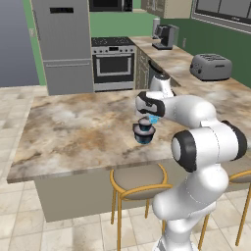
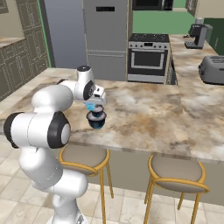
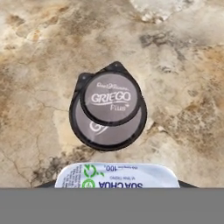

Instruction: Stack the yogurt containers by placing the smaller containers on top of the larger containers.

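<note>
On the marble island counter (image 1: 73, 127) the smaller dark-blue tub (image 1: 145, 128) sits on top of the larger dark-blue tub (image 1: 144, 138), slightly off-centre. From the hand view, the small grey lid (image 3: 111, 98) reads "Griego" and overlaps the wide grey lid (image 3: 94, 130) beneath it. My gripper (image 1: 153, 119) hangs just above and beside this stack (image 2: 96, 120), shut on the tiny light-blue cup (image 2: 92, 106). The cup's white printed lid (image 3: 117, 176) lies at the bottom of the hand view, short of the stack.
Two yellow-legged stools (image 2: 83, 157) (image 2: 177, 173) stand under the counter's near edge. A grey toaster (image 1: 211, 66) sits on the side counter to the right, a coffee machine (image 1: 164, 37) further back. The stove (image 1: 113, 63) and fridge (image 1: 63, 44) line the far wall.
</note>
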